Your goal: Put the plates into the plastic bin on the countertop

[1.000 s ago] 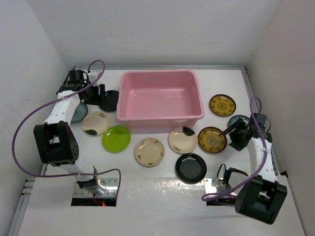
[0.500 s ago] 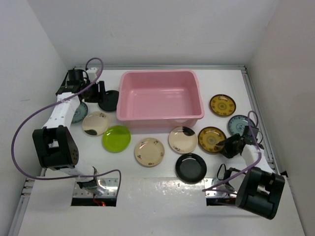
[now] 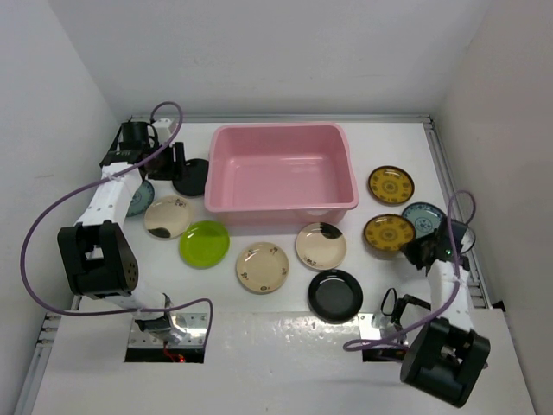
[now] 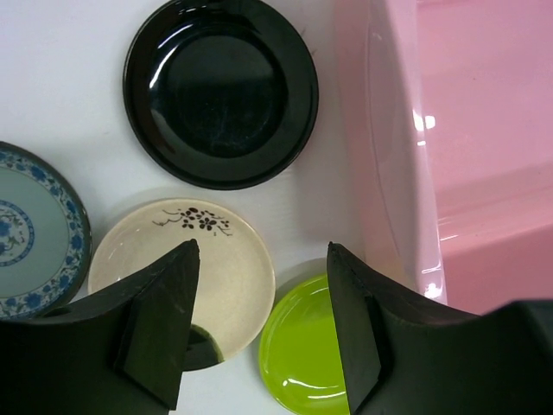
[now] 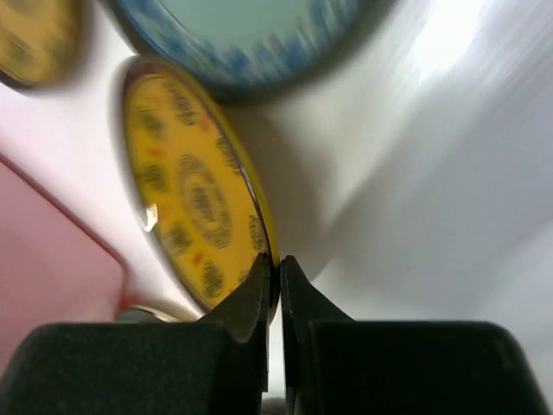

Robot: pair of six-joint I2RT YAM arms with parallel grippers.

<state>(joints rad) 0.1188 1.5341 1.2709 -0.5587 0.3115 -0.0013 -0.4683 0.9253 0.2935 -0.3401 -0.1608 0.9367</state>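
Note:
The pink plastic bin [image 3: 281, 169] stands at the back middle of the white countertop [image 3: 259, 324], with plates lying around it. My right gripper [image 3: 416, 251] is shut on the rim of a patterned dark-yellow plate [image 3: 388, 233]. In the right wrist view the gripper [image 5: 277, 268] pinches that plate [image 5: 194, 199], whose held edge looks raised above its shadow. My left gripper [image 3: 177, 160] hovers open by the bin's left side. In the left wrist view the gripper [image 4: 262, 259] hangs above a cream plate [image 4: 186, 259] and a lime green plate [image 4: 307, 354], holding nothing.
Left of the bin lie a black plate [image 3: 192, 175], a blue-green one [image 3: 141, 197] partly under the left arm, a cream one [image 3: 167, 216] and a lime one [image 3: 205, 244]. In front: cream plates [image 3: 262, 266] [image 3: 320, 245], black plate [image 3: 335, 295]. Right: yellow [image 3: 390, 184], blue-green [image 3: 423, 216].
My right gripper has closed on the dark-yellow plate's rim, and the plate has shifted right and back, toward the blue-green plate. The left arm has barely moved.

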